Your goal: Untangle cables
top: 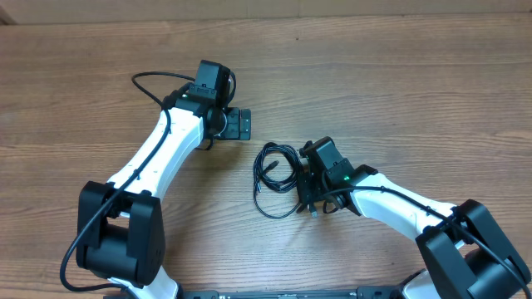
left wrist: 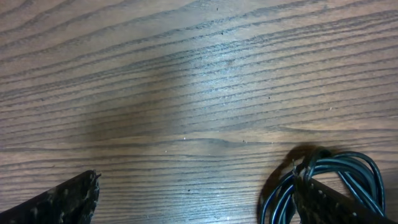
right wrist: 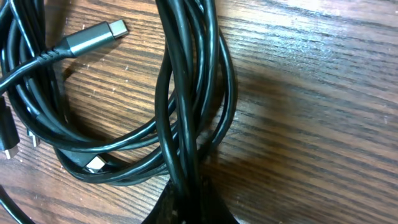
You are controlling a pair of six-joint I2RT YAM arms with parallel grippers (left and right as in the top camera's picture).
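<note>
Overhead, black cables coiled on wooden table

Looped black cables, grey plug, wooden table

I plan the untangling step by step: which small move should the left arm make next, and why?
Probably slide the left gripper toward the cables and take a free plug end. It stands open over bare wood beside the bundle, while the right gripper is at the looped strands; its grip I cannot confirm.
</note>
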